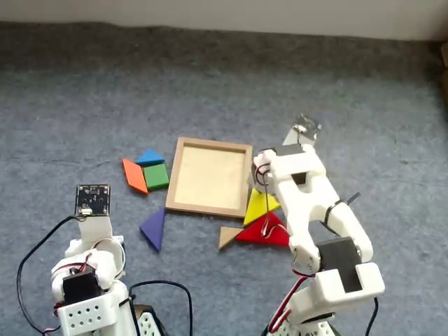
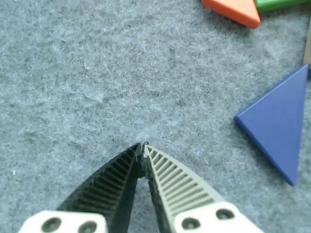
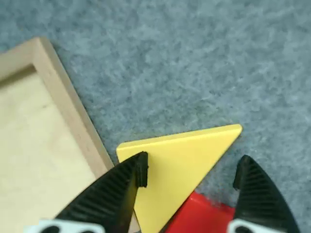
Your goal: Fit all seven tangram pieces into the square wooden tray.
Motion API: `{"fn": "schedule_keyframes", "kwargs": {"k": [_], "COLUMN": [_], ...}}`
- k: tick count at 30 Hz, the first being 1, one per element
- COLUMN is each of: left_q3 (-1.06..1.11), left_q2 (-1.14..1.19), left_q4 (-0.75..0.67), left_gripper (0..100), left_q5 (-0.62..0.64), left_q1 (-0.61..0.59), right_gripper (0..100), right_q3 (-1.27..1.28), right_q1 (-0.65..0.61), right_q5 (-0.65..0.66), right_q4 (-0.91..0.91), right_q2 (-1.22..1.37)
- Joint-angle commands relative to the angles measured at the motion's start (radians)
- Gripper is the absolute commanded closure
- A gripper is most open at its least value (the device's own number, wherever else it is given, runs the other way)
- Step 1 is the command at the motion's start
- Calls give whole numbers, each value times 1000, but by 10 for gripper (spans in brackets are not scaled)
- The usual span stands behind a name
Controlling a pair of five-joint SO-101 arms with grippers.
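1. We see the R arm (image 1: 308,203) stretched fwd along the tray's right side. Its pincer (image 3: 192,170) is spread over the yellow triangle (image 3: 184,155); whether it touches, we can't tell.
2. L arm (image 1: 87,269) sits folded at the near-left corner. Its pincer (image 2: 142,150) is pressed together over bare felt, w/ the dark blue triangle (image 2: 277,126) near.
3. The square wooden tray (image 1: 208,208) lies mid-bench. The yellow triangle is just beside its right rim, w/ the red triangle (image 1: 264,231) & tan triangle (image 1: 227,236) below.
4. Left of the tray we find the orange parallelogram (image 1: 134,175), green square (image 1: 157,176) & small blue triangle (image 1: 150,157), clustered.
5. The bench (image 1: 84,105) wears grey-blue felt, w/ a pale wall (image 1: 210,10) behind.
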Motion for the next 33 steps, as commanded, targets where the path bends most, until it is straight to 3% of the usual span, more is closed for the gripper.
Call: {"fn": "schedule_keyframes", "kwargs": {"k": [1,8,16,22,33], "left_q3": [19,19,19,19,19], "left_q2": [-45,-45,-45,-45,-45], "left_q4": [5,5,5,5,5], "left_gripper": [993,993,993,993,993], "left_q5": [6,6,6,6,6], "left_q1": [-7,-7,-7,-7,-7], "right_gripper": [710,710,707,636,638], "right_q3": [-65,-105,-120,-200,-194], "right_q1": [-27,-30,-65,-70,-71], "right_q5": [-44,-103,-101,-101,-97], "right_q4": [-22,-24,-25,18,24], "right_q2": [-7,1,91,150,154]}}
